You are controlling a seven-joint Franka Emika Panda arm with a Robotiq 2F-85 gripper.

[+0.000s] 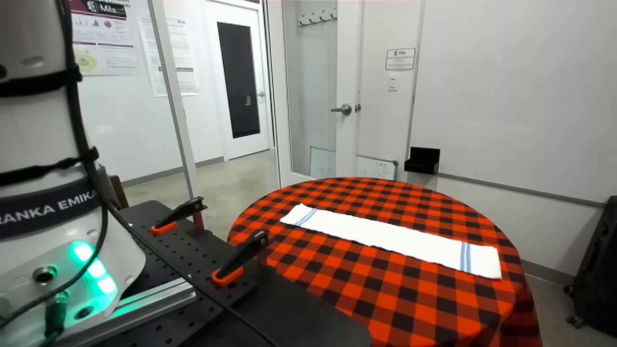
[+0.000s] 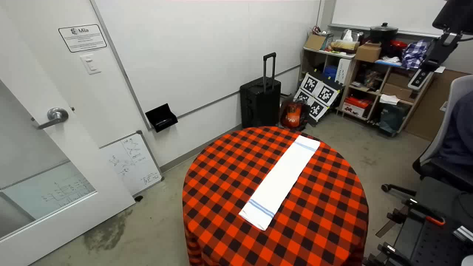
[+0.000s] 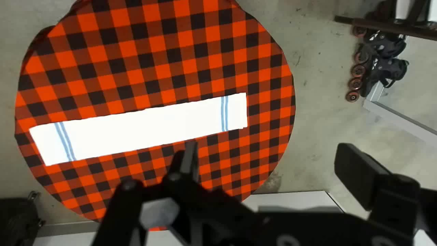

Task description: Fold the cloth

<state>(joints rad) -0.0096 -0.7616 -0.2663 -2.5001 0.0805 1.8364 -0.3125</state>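
Observation:
The cloth [image 1: 385,236] is a long narrow white strip with thin blue stripes near both ends. It lies flat and straight on the checked table, as also shown in an exterior view [image 2: 282,179] and in the wrist view [image 3: 146,130]. My gripper [image 3: 269,150] is open, with its two black fingers wide apart and nothing between them. It is high above the table and apart from the cloth. Part of the gripper [image 2: 421,77] shows at the upper right of an exterior view, off to the side of the table.
A red-and-black checked tablecloth [image 1: 337,274] covers the round table. Black clamps [image 1: 241,255] sit on the robot's base plate [image 1: 289,303] by the table edge. A chair [image 2: 443,140], a black suitcase [image 2: 260,103] and shelves [image 2: 369,81] stand around it.

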